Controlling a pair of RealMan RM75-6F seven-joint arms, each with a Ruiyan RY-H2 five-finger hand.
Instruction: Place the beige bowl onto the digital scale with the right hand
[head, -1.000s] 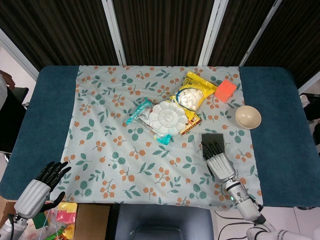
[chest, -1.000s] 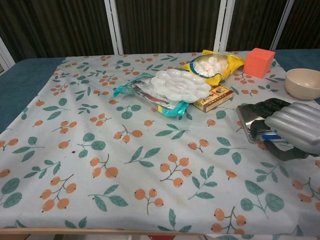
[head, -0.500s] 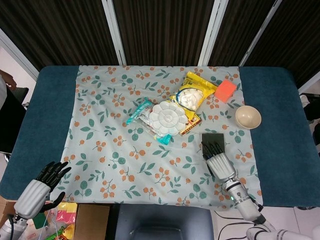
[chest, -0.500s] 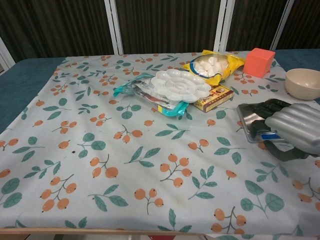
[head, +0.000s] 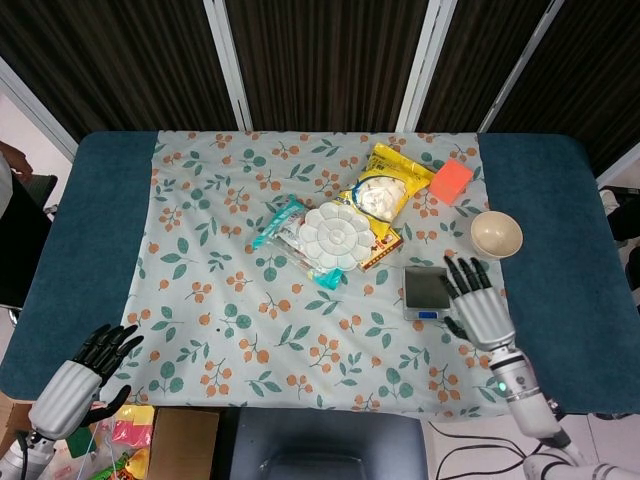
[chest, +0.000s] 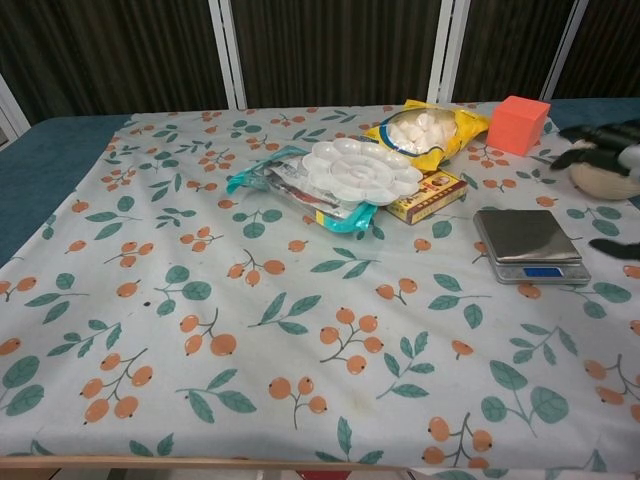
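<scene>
The beige bowl (head: 496, 234) stands upright on the cloth's right edge, partly hidden behind my right hand in the chest view. The digital scale (head: 426, 292) (chest: 526, 243) is a small silver plate with a blue display, lying bare on the cloth left of and nearer than the bowl. My right hand (head: 478, 304) (chest: 606, 150) hovers open with its fingers spread, just right of the scale and short of the bowl, holding nothing. My left hand (head: 78, 377) hangs off the table's near left corner, its fingers apart and nothing in it.
A white paint palette (head: 337, 235) lies on teal and yellow packets mid-table. Behind it sit a yellow snack bag (head: 385, 188) and an orange block (head: 451, 181). The floral cloth (head: 220, 300) covers a blue table (head: 90, 250).
My right hand has lifted off the scale and swung to the right toward the bowl, leaving the scale fully uncovered. The left hand has stayed put.
</scene>
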